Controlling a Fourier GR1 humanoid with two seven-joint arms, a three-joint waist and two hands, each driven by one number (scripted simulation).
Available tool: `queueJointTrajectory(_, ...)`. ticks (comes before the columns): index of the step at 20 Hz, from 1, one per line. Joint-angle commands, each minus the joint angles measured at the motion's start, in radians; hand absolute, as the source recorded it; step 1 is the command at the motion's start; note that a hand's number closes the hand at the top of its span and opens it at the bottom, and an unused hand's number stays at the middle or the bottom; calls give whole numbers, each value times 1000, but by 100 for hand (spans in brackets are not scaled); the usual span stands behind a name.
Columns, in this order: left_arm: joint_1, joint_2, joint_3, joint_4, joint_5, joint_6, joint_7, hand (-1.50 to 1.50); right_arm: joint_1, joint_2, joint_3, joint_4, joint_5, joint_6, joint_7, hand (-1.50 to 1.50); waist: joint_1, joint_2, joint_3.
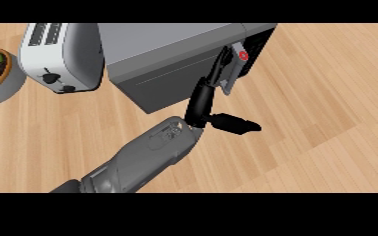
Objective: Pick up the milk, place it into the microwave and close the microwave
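Only one arm is seen: a grey forearm is brought in from the lower left corner of the view and is slanted up and to the right across the wooden worktop [317,105]. By its side of entry it is taken to be the left arm, and the left hand [204,100] is carried at its end, raised towards the front of the microwave [166,60]. The fingers [221,67] are held long and nearly straight, pointed away from the robot and laid along the left side of the milk carton [238,72]. The thumb [235,124] is spread wide to the right, low over the worktop and well apart from the carton, so nothing is pinched or enclosed. Whether the fingers actually press on the carton cannot be told.

The milk carton (a pale box with a red cap near its top) is found tilted at the mouth of the microwave, at the right front corner of the grey housing, with the dark cavity just behind it. How far it is inside cannot be told.

The microwave is set towards the far edge of the worktop, and a white toaster [59,55] is stood just beside it on the left.
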Motion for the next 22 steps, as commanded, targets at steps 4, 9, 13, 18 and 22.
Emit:
queueJointTrajectory(4,-69,-11,21,55,57,-2,13,-150,-17,-29,-12,14,-33,6,22,-150,-14,7,1)
queueJointTrajectory(9,-79,-12,11,72,75,1,-9,-150,-30,-35,-8,18,-54,11,30,-150,-12,7,3)
queueJointTrajectory(13,-82,-12,1,72,94,2,-20,-150,-30,-49,-8,27,-76,21,44,-150,-18,6,3)
queueJointTrajectory(18,-88,-12,-8,86,120,-2,-27,-150,-48,-60,-3,15,-94,26,53,-150,-20,5,2)
queueJointTrajectory(22,-98,-12,-11,91,138,-3,-38,-150,-56,-66,-4,16,-108,21,62,-150,-25,6,2)
